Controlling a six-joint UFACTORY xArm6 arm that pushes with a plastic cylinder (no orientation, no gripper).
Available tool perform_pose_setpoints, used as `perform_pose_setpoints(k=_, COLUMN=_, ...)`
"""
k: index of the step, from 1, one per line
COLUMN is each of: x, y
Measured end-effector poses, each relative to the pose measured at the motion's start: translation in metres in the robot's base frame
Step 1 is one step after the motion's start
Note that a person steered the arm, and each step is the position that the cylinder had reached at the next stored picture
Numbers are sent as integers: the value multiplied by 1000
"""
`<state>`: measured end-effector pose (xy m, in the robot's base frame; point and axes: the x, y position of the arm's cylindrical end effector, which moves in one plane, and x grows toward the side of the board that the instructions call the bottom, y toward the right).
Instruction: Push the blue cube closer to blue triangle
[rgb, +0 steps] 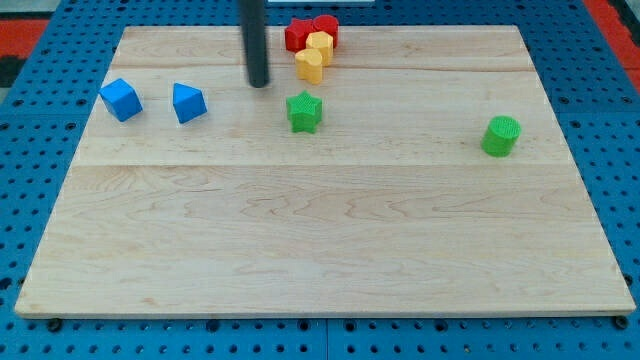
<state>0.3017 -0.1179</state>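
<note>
My tip (259, 84), the only end effector on this rig, is a bare rod end with nothing to release or clench, and it is moving low over the wooden worktop (320, 250), touching no block. The blue cube (120, 99) lies well off toward the view's left of my tip and slightly lower, near the worktop's left edge; the blue triangle (188, 103) sits between my tip and the cube, near the cube but with a clear gap between them. Toward the view's right of my tip stand the yellow blocks (314, 56) and red blocks (311, 31) in a tight cluster, and a green star-shaped block (305, 111) lies lower right; a green cylinder (501, 135) is far to the right. In my judgement the cube is light, rigid and apt to slide readily on the smooth wood (it may also rotate if struck off-centre). Contact is best made at the middle of its far left face, pushing rightward; that requires routing my tip around the triangle first.
</note>
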Motion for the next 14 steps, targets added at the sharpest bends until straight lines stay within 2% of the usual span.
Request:
perform_pose_setpoints(k=2, x=-25, y=-180)
perform_pose_setpoints(k=3, x=31, y=-181)
perform_pose_setpoints(k=4, x=57, y=-157)
perform_pose_setpoints(k=5, x=59, y=-136)
perform_pose_setpoints(k=7, x=40, y=-186)
perform_pose_setpoints(k=9, x=40, y=-131)
perform_pose_setpoints(k=11, x=40, y=-156)
perform_pose_setpoints(k=12, x=22, y=-187)
perform_pose_setpoints(k=13, x=1, y=-169)
perform_pose_setpoints(k=14, x=8, y=-149)
